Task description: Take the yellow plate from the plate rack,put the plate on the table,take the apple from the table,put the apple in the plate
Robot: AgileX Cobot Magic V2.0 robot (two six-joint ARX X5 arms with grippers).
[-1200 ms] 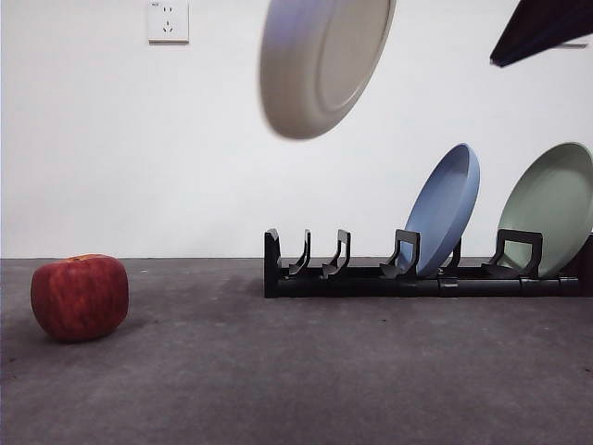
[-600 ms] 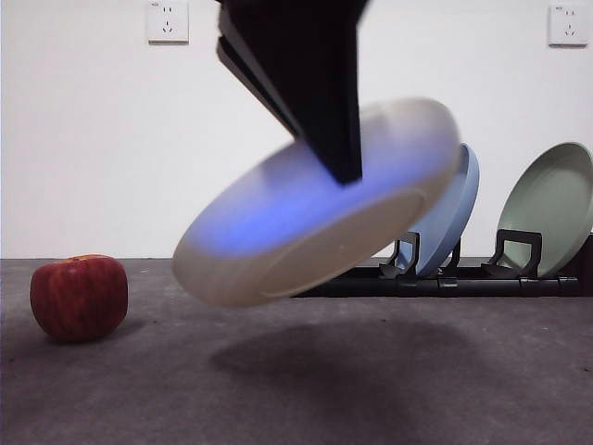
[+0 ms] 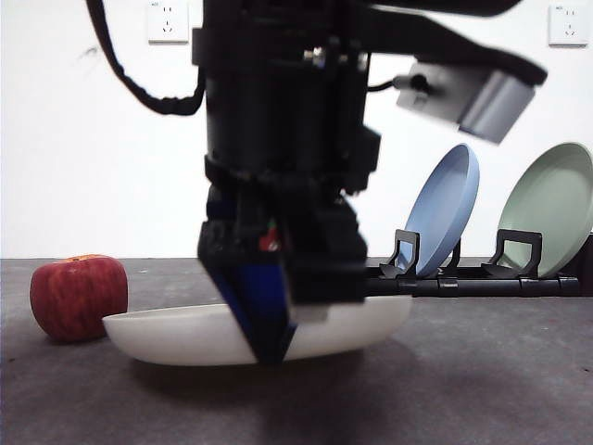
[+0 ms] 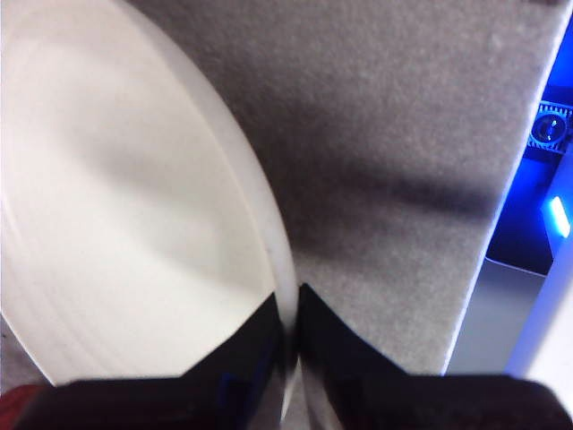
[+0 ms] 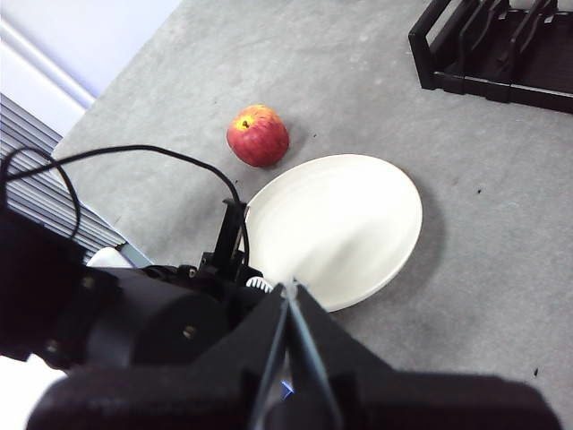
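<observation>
The yellow plate (image 3: 167,338), cream and shallow, lies almost level at the table (image 3: 463,389), its right side slightly higher; I cannot tell whether it touches. My left gripper (image 3: 273,357) comes down from above, shut on the plate's near rim; the left wrist view shows the jaws (image 4: 291,313) pinching the rim of the plate (image 4: 116,224). The red apple (image 3: 79,297) sits just left of the plate, apart from it. My right gripper (image 5: 288,291) is high above, shut and empty, looking down on the plate (image 5: 345,224) and the apple (image 5: 258,136).
The black plate rack (image 3: 482,286) stands behind at the right with a blue plate (image 3: 445,213) and a pale green plate (image 3: 551,209) leaning in it. Its slots also show in the right wrist view (image 5: 492,54). The left arm's body (image 5: 134,331) fills that view's lower left.
The left gripper has brought the plate down from high in the air, turning it from tilted to nearly level at the table, right of the apple. The apple has not moved.
</observation>
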